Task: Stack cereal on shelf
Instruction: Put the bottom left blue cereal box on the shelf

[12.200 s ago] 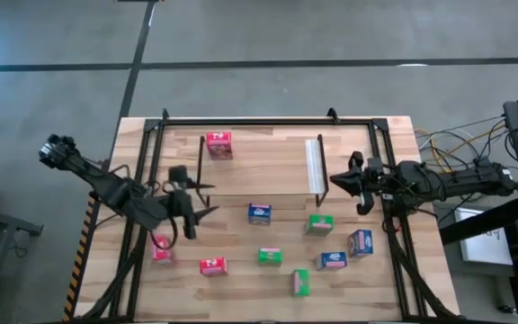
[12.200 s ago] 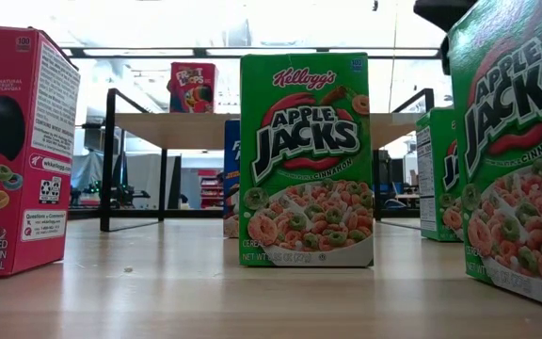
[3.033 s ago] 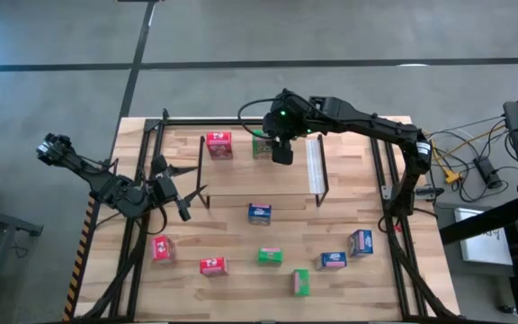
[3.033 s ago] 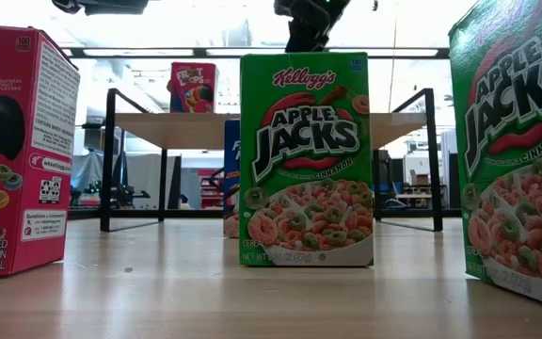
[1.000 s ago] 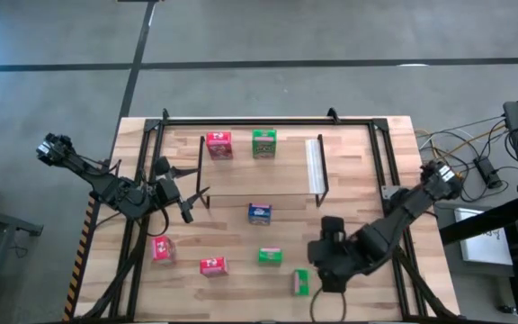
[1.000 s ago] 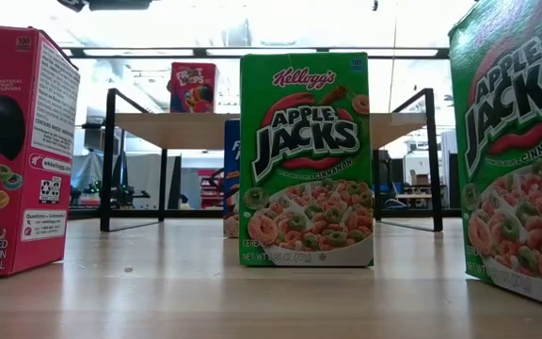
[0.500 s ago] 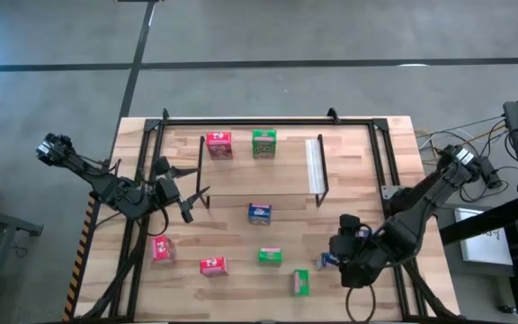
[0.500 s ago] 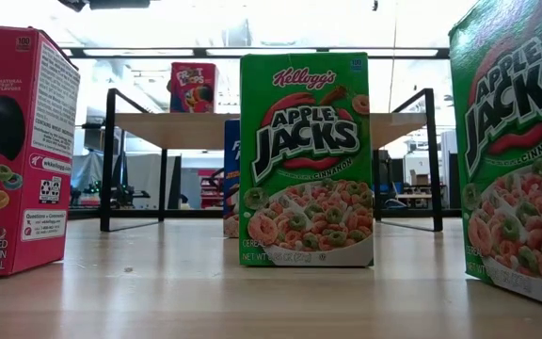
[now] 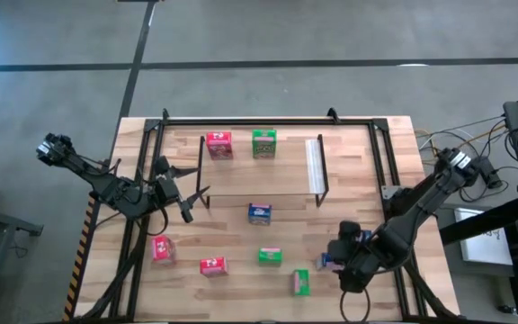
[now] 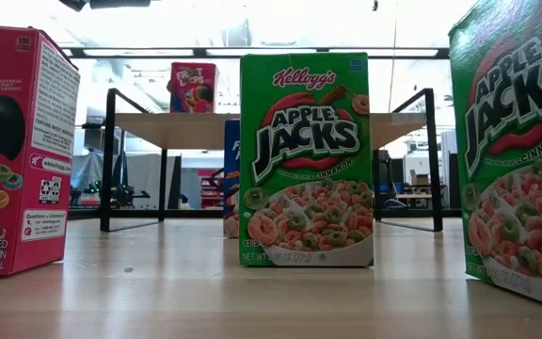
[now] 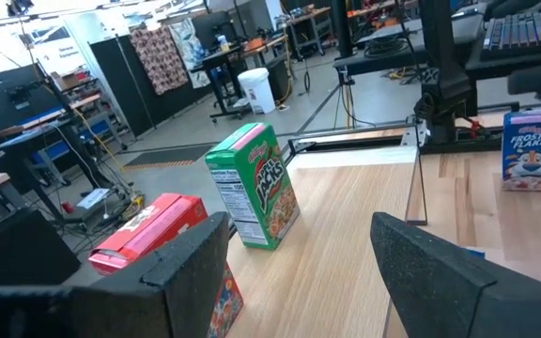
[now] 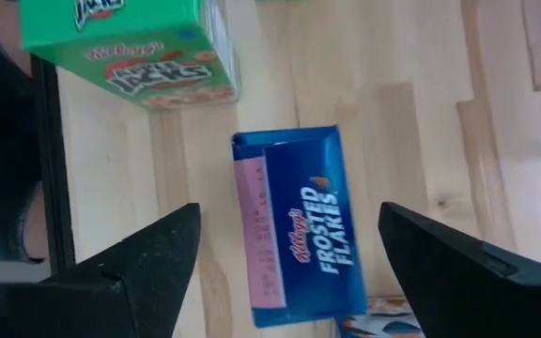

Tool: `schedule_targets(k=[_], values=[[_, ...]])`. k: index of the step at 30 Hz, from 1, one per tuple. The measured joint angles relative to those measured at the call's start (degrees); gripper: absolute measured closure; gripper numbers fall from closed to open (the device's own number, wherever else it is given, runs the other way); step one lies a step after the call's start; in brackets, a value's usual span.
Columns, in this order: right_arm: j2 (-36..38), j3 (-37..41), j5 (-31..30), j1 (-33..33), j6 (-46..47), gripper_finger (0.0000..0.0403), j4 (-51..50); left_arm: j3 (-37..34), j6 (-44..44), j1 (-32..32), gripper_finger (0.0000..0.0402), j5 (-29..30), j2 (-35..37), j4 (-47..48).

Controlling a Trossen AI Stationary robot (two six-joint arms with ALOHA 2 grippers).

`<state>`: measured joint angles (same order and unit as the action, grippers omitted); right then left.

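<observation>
On the shelf point(image 9: 259, 166) stand a red cereal box point(image 9: 218, 144) and a green one point(image 9: 263, 142). More cereal boxes sit on the table: three blue point(image 9: 259, 212), two red point(image 9: 161, 248), two green point(image 9: 269, 256). My right gripper point(image 9: 338, 255) hangs open over a blue box point(image 12: 299, 221) that stands upright near the table's front right. Its fingers point(image 12: 148, 268) stand on either side of the box without touching it. My left gripper point(image 9: 185, 191) waits open at the shelf's left end and holds nothing point(image 11: 299, 272).
A black frame point(image 9: 380, 171) runs round the table. A green box point(image 12: 130, 47) lies close beside the blue one, and another blue box's corner point(image 12: 383, 329) shows past it. In the low view, boxes point(image 10: 306, 160) stand in front of the shelf point(image 10: 271, 127).
My right gripper has moved toward the table's front, from near the shelf's right end to above the blue box standing at the front right. A green box has moved from the table to the shelf.
</observation>
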<state>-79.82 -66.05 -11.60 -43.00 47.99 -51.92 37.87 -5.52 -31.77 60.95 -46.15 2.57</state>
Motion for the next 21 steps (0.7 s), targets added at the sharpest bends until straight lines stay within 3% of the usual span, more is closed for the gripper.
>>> schedule_targets(k=[9,21], values=[[-3.19,-0.21,1.07,0.02,0.22,0.0113,-0.07,0.00,0.00,-0.02,0.0157,-0.02,0.00,0.00],[-3.59,-0.21,1.08,0.04,0.30,0.0193,-0.17,0.00,0.02,-0.02,0.0157,-0.04,0.00,0.00]])
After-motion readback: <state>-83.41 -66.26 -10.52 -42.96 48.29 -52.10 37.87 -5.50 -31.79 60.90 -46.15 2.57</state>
